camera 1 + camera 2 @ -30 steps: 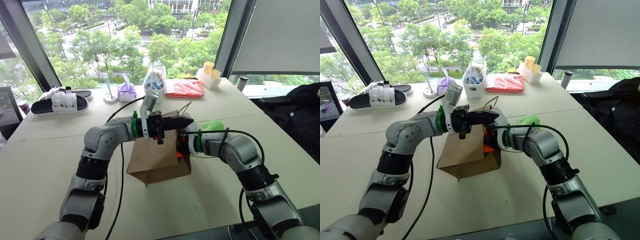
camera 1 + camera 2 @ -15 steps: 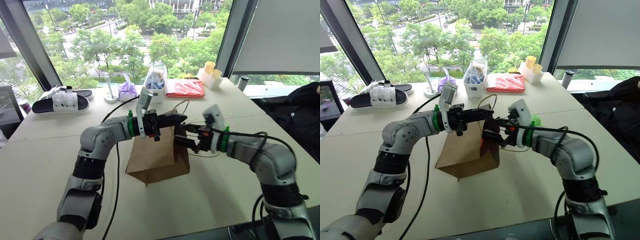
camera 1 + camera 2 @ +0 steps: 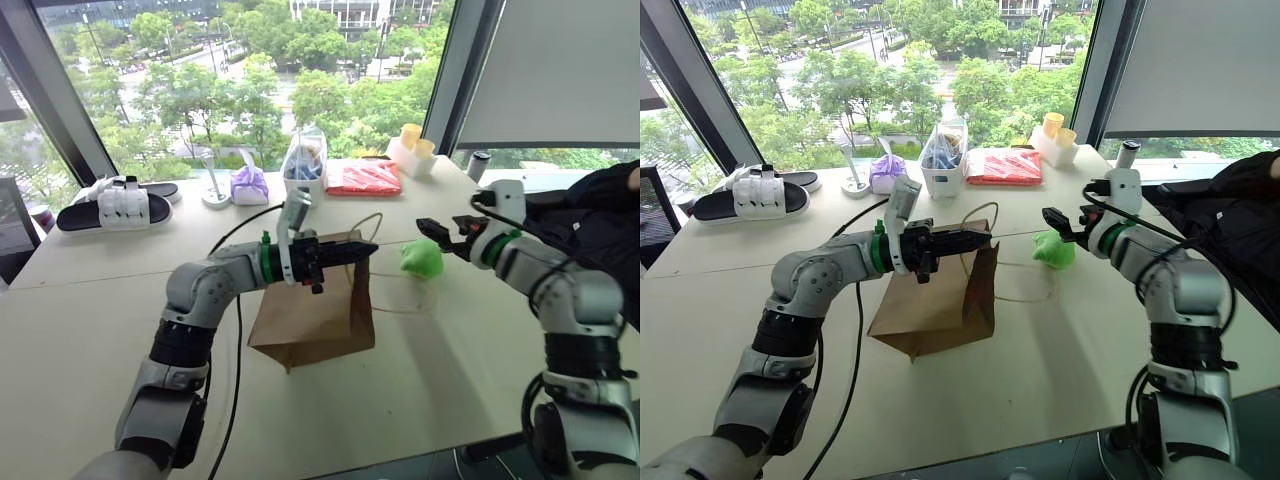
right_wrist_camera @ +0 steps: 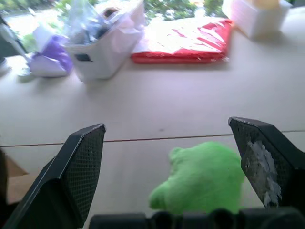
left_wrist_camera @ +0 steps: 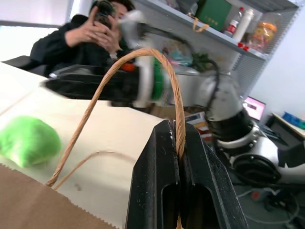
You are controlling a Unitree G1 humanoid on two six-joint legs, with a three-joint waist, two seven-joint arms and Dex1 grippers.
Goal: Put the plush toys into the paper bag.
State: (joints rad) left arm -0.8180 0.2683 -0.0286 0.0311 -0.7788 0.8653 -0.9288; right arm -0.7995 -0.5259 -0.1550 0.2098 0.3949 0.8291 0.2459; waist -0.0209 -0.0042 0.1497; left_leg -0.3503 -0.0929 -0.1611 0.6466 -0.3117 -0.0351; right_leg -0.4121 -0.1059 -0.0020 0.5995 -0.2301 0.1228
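Left wrist view shows the left gripper [image 5: 181, 191] clamped shut on a cord handle [image 5: 162, 62] of the paper bag [image 5: 28, 210], the loop arching up out of the closed fingers toward upper centre. In the left eye view that same gripper sits at frame centre, holding the handle so the bag [image 3: 315, 320] stands upright on the table [image 3: 90, 330] with its mouth turned toward the right of the frame. The second handle droops from the bag's right side toward the green toy.

In the right wrist view the right gripper [image 4: 171, 167] stands wide open and empty, its two fingers at lower left and lower right, with the green toy [image 4: 202, 179] between and just beyond them at lower centre. From the head camera this gripper [image 3: 440, 232] hangs at centre right, just above and beside the toy [image 3: 422, 258], not touching it. The toy lies on the table near the bag's open side.

No orange toy lies anywhere on the table, so it is probably already in the bag, though the bag's inside cannot be seen now. If so, half the job is done: the green toy is left to be grasped, carried left and dropped into the held-open bag.
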